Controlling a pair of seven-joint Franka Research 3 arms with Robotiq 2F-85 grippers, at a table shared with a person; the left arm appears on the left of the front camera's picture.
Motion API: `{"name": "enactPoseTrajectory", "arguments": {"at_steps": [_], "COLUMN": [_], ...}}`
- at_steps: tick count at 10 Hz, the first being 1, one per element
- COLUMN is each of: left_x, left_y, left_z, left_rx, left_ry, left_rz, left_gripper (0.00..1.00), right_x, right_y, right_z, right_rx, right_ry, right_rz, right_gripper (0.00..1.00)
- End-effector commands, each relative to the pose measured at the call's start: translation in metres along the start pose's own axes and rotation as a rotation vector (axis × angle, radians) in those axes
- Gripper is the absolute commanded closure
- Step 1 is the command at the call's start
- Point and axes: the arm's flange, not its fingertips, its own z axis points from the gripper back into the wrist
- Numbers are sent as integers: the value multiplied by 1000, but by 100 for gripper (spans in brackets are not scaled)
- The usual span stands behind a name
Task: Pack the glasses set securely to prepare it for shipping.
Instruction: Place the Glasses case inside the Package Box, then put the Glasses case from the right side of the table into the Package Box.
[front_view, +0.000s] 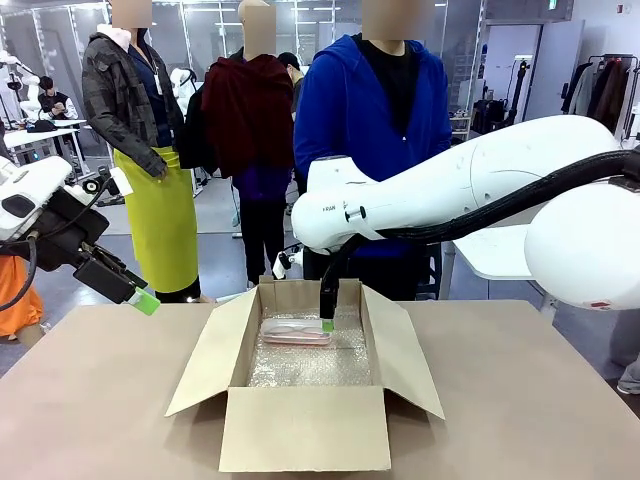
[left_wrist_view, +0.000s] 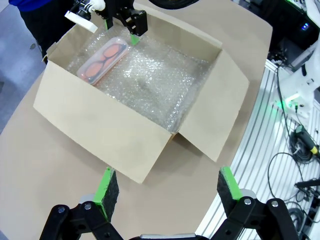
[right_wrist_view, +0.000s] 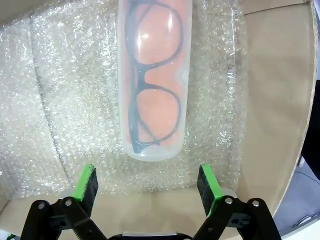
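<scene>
A pale pink translucent oblong glasses case (right_wrist_view: 152, 75) with rounded corners lies flat inside a large brown cardboard box (front_view: 305, 430), toward the box's far wall on the side of the robot's left. Dark-framed glasses show through its lid (the lenses look orange-pink through the plastic). In the front view the case (front_view: 295, 332) lies across the box, and in the left wrist view (left_wrist_view: 102, 60) it sits close along one inner wall. It rests on a sheet of clear bubble wrap (right_wrist_view: 50, 100) that lines the floor of the box (left_wrist_view: 100, 125) and reaches partly up the walls.

The right end effector (right_wrist_view: 147, 182) hangs inside the box just above one end of the case. Its green-padded fingers stand wide apart and have hold of nothing; the rounded end of the case lies just beyond the fingertips, apart from both pads. From the front, this end effector (front_view: 327, 320) points straight down, the white arm reaching in from the right.

The box stands open, all four flaps folded outward, on a tan surface (front_view: 100, 400).

The left end effector (left_wrist_view: 167, 187) (front_view: 145, 298) is likewise spread wide and empty, raised over the surface well to the left of the box.

A person in a blue hooded jacket (front_view: 370, 110) stands at the far side
</scene>
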Motion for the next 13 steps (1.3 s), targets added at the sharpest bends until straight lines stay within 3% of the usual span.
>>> {"name": "enactPoseTrajectory", "arguments": {"at_steps": [1,9,11,13], "left_x": [0,0,0,0], "left_y": [0,0,0,0], "left_z": [2,2,2,2], "left_rx": [-17,-17,-17,-17], "left_ry": [-7,-7,-7,-7], "left_rz": [-1,-1,-1,-1], "left_gripper": [0,0,0,0], "right_x": [1,0,-25,-61], "right_y": [1,0,26,44], "right_z": [0,0,69,106], "right_rx": [1,1,-47,-88], "right_ry": [3,0,-33,-116], "right_rz": [1,0,-81,-231], "right_gripper": [0,0,0,0]}}
